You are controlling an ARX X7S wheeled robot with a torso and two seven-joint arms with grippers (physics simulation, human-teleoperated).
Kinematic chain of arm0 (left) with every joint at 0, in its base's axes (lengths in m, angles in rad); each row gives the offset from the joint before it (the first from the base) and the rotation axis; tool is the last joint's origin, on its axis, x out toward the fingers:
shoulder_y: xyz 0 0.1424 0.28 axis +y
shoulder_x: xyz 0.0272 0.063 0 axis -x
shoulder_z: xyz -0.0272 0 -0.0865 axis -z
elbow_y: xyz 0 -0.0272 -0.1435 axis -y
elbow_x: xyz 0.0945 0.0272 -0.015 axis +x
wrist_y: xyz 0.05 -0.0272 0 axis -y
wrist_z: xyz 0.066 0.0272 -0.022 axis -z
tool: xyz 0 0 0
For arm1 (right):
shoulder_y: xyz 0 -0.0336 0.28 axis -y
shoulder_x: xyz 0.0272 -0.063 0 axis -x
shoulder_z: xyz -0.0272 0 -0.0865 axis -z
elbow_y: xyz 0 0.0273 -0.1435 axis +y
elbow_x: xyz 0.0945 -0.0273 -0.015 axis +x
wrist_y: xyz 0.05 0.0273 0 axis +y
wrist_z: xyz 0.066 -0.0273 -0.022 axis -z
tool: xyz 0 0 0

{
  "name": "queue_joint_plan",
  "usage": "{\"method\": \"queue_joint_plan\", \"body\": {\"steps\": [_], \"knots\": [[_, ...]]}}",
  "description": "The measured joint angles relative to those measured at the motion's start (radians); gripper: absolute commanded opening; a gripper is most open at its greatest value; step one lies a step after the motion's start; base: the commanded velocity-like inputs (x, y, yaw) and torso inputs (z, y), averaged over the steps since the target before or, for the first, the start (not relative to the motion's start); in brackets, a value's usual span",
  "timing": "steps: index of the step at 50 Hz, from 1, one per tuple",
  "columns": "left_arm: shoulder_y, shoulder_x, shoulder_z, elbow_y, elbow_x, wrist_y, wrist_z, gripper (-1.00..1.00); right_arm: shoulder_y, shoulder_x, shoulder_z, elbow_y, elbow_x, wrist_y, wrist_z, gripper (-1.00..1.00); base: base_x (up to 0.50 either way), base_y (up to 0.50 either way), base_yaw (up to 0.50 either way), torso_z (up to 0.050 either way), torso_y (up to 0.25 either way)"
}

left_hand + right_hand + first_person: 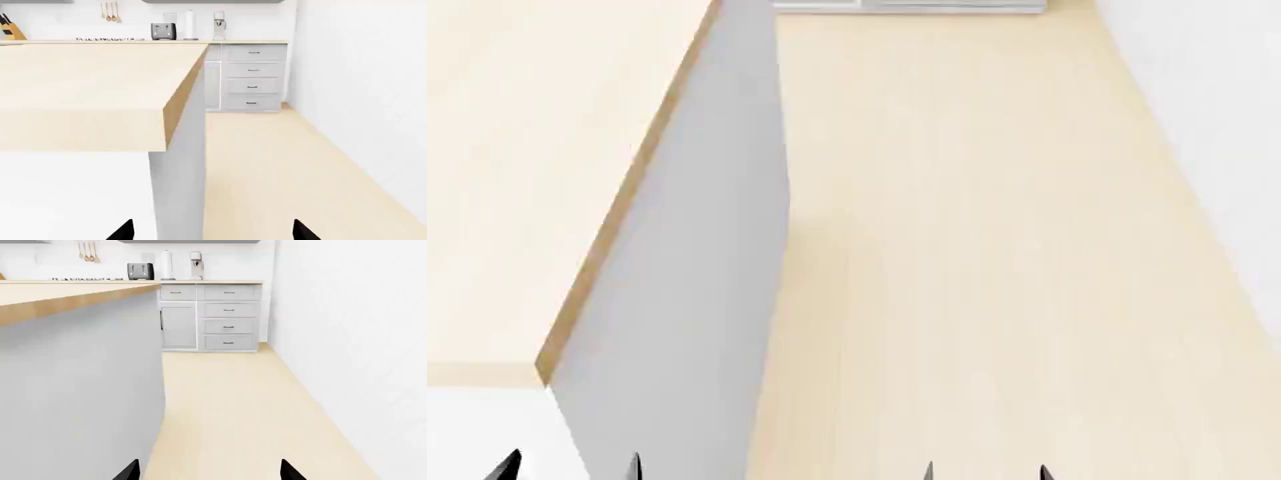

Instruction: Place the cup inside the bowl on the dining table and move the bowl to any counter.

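Observation:
The cup, the bowl and the dining table are out of view in all three views. My left gripper (213, 233) (571, 468) is open with nothing between its black fingertips, and it hangs beside the corner of a wood-topped island (87, 85). My right gripper (209, 472) (986, 471) is also open and empty, over bare floor to the right of the island's grey side (80, 390). A counter (253, 42) (213, 281) with a tan top runs along the far white wall.
On the far counter stand a toaster (163, 31), a white roll (190, 25) and a small appliance (219, 26); a knife block (10, 30) is at its left. Grey drawers (253, 77) sit below it. A pale wood floor aisle (988, 250) runs between island and white wall (353, 340).

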Motion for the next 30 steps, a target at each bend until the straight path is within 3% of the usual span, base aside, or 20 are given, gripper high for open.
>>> {"method": "queue_joint_plan", "body": {"steps": [16, 30], "knots": [[-0.018, -0.026, 0.092, -0.010, -0.021, -0.028, -0.110, 1.00, -0.006, 0.034, -0.045, -0.012, 0.031, -0.010, 0.038, 1.00, -0.01, 0.00, 0.00, 0.000, 0.000], [-0.040, -0.059, 0.137, -0.043, -0.061, -0.037, -0.131, 1.00, -0.002, 0.059, -0.077, -0.011, 0.055, -0.005, 0.069, 1.00, -0.40, 0.00, 0.00, 0.000, 0.000]]}}
